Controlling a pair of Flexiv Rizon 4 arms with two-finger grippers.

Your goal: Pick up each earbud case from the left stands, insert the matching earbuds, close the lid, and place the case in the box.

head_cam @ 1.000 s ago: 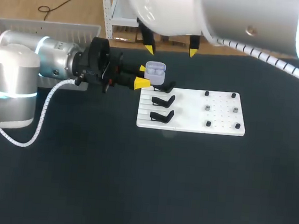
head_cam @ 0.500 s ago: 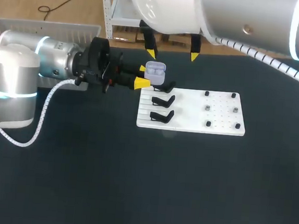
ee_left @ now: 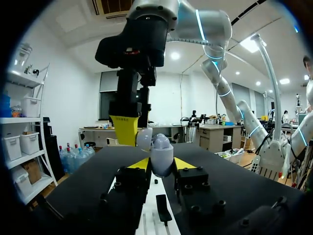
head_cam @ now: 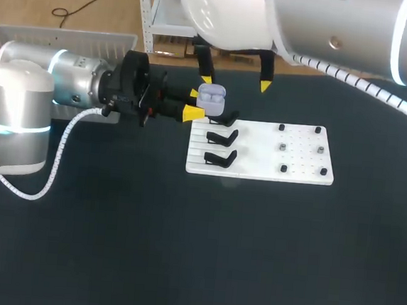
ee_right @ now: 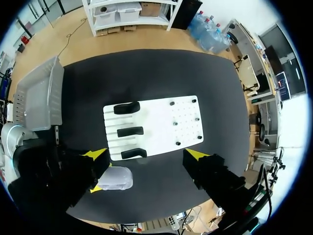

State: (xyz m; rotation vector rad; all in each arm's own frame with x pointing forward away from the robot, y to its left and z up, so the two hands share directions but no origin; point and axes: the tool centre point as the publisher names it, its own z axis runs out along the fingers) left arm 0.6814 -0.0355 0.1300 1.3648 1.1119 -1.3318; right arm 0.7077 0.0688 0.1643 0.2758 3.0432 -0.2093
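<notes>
Pinches the pale lilac, rounded earbud case [head_cam: 210, 98] between the yellow tips of the left gripper [head_cam: 193, 103], raised just over the far side of the white pegged stand board [head_cam: 274, 162], toward the far edge of the dark counter [head_cam: 110, 244]. Shows the lid apparently up.

Lowers the right gripper [head_cam: 236, 82] from a higher hover a second ago, fingers spread wide, bringing one tip just beside the case. Keeps the left side unmoved.

Reads as a lead-in to pressing the lid shut. Leaves only the carry to the grey slatted box [head_cam: 63, 40] at the far left corner. Leaves three black curved stands [head_cam: 221, 135] bare.
</notes>
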